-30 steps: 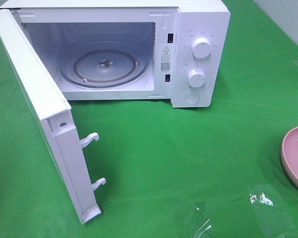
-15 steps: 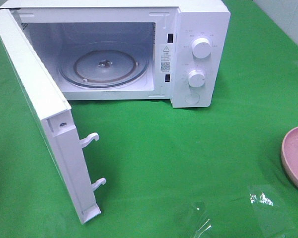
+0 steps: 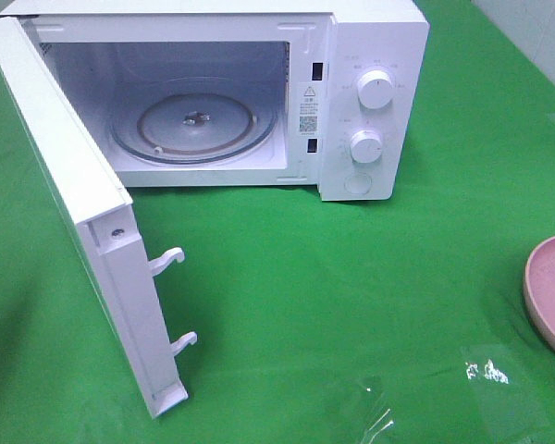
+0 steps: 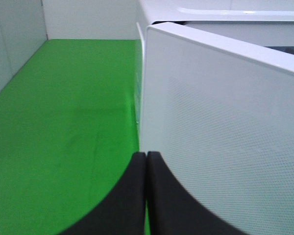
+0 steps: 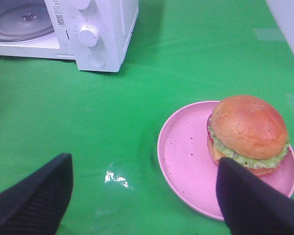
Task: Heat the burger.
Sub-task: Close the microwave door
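Note:
The burger (image 5: 247,132), with a golden-brown bun, lettuce and tomato, sits on the far side of a round pink plate (image 5: 181,161) in the right wrist view. My right gripper (image 5: 144,165) is open and empty, hovering above the plate's near side. The burger is out of view in the exterior high view, where only the plate's edge (image 3: 548,296) shows at the right. The white microwave (image 3: 370,55) stands at the back with its door (image 3: 83,213) swung wide open to the left and its glass turntable (image 3: 194,120) bare. My left gripper (image 4: 146,156) is shut and empty, just by the door's outer face (image 4: 225,147).
A green cloth (image 3: 333,296) covers the table. The microwave's two knobs (image 3: 375,91) are on its right panel. Door latch hooks (image 3: 166,261) stick out from the door's inner edge. A grey wall (image 4: 14,44) borders the table on the left arm's side.

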Robot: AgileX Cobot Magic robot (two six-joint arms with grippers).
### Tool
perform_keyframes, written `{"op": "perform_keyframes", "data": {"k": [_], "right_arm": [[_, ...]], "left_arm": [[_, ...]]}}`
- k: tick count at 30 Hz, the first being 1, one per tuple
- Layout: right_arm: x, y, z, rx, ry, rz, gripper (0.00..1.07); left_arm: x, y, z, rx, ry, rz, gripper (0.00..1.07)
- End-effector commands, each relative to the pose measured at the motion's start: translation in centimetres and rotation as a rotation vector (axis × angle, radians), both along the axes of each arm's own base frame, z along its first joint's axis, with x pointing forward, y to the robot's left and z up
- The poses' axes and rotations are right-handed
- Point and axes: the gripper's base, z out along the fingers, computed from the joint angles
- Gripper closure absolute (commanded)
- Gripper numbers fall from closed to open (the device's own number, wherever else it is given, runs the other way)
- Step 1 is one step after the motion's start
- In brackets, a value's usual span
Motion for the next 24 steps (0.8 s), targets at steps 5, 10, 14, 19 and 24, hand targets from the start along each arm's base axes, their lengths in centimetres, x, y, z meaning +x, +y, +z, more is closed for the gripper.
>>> {"op": "perform_keyframes", "data": {"k": [5, 10, 14, 19, 24], "right_arm": [[-0.3, 0.0, 0.0, 0.009, -0.034, -0.007, 0.32], [-0.3, 0.0, 0.0, 0.009, -0.034, -0.007, 0.32], [-0.3, 0.0, 0.0, 0.009, -0.034, -0.007, 0.32], [-0.3, 0.0, 0.0, 0.009, -0.034, -0.007, 0.32], [-0.3, 0.0, 0.0, 0.009, -0.034, -0.007, 0.32]], "left_arm": [[1.7, -1.2, -0.5, -0.012, 0.024, -0.108, 1.07], [3.3, -3.0, -1.5, -0.011, 0.064, -0.202, 1.07], [3.7, -4.3, -2.3, -0.013, 0.05, -0.259, 1.07], [4.2, -5.0, -3.3, -0.045, 0.084, -0.237, 1.07], [4.8, -6.6, -3.6, -0.021, 0.088, -0.247, 1.07]]}}
